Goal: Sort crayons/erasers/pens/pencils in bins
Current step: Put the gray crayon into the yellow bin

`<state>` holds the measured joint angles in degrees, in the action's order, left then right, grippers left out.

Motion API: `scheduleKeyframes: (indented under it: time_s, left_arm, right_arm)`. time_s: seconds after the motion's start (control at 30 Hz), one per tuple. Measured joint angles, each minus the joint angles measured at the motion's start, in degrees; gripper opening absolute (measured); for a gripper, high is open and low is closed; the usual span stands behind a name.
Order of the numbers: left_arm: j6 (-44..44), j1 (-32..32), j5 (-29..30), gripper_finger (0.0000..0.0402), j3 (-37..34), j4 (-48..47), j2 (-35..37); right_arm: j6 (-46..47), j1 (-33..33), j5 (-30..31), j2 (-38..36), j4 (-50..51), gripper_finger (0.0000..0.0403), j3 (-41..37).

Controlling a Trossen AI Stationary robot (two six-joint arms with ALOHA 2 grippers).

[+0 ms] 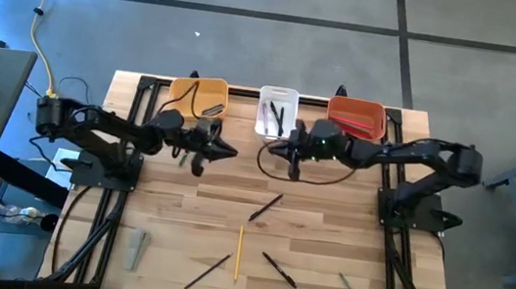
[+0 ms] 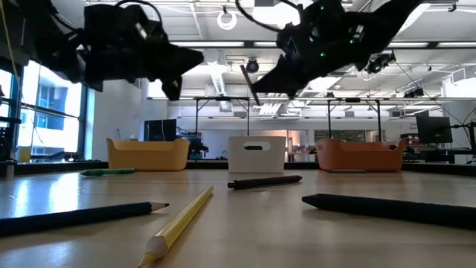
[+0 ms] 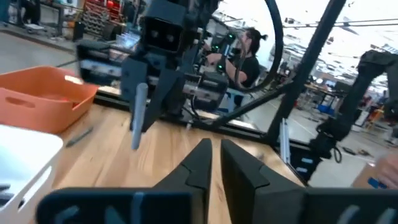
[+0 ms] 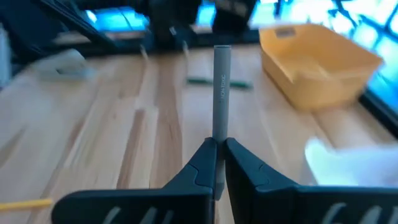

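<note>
On the near part of the table [image 1: 327,222] lie several sticks, well apart: a yellow pencil [image 1: 238,252], a dark pencil [image 1: 207,272] to its left, a dark pen [image 1: 279,270] to its right, and a little farther one more pen [image 1: 266,207] near the middle. A grey piece [image 1: 136,249] lies near left and a small grey piece [image 1: 348,286] near right.

Farther back both arms hang above the table, in front of the bins. The right gripper [image 4: 217,152] is just before the white bin [image 1: 278,110]; its fingers are pinching a grey crayon [image 4: 221,93], which stands out straight from the tips. The left gripper [image 3: 213,155] is before the yellow-orange bin [image 1: 199,96], its fingers pressed together with nothing between them.

At the far edge the three bins stand in a row: yellow-orange left, white in the middle with dark pens inside, red-orange bin [image 1: 356,116] right.
</note>
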<state>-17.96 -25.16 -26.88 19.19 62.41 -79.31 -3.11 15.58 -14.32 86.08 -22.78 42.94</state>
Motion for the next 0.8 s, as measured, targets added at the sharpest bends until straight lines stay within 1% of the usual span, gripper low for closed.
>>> scheduleKeyframes:
  time_s: [0.13, 0.27, 0.4, 0.53, 0.67, 0.8]
  left_arm:
    - [0.61, 1.71, 5.02, 0.0059, 3.60, 0.48, -3.14]
    - [1.64, 2.27, 8.80, 0.0096, 6.10, 0.45, -4.71]
    - [2.09, 2.37, 10.83, 0.0125, 6.57, 0.24, -5.24]
    - [2.70, 2.61, 13.18, 0.0144, 6.57, -0.13, -5.25]
    - [3.66, 3.72, 16.93, 0.0152, 6.57, -1.41, -5.25]
    - [4.75, 4.76, 17.33, 0.0152, 7.36, -2.49, -5.25]
  right_arm:
    - [-0.88, 1.95, -6.11, 4.99, -11.71, 0.0005, 0.00]
    - [-0.82, 2.44, -8.04, 8.27, -17.16, 0.0005, 0.00]
    - [-0.42, 2.42, -8.77, 8.87, -18.98, 0.0005, -0.04]
    - [-0.10, 2.42, -9.54, 8.87, -20.48, 0.0005, -0.04]
    - [0.09, 2.30, -10.10, 8.87, -20.90, 0.0005, -0.04]
    - [0.10, 1.53, -10.24, 8.86, -21.24, 0.0005, -0.02]
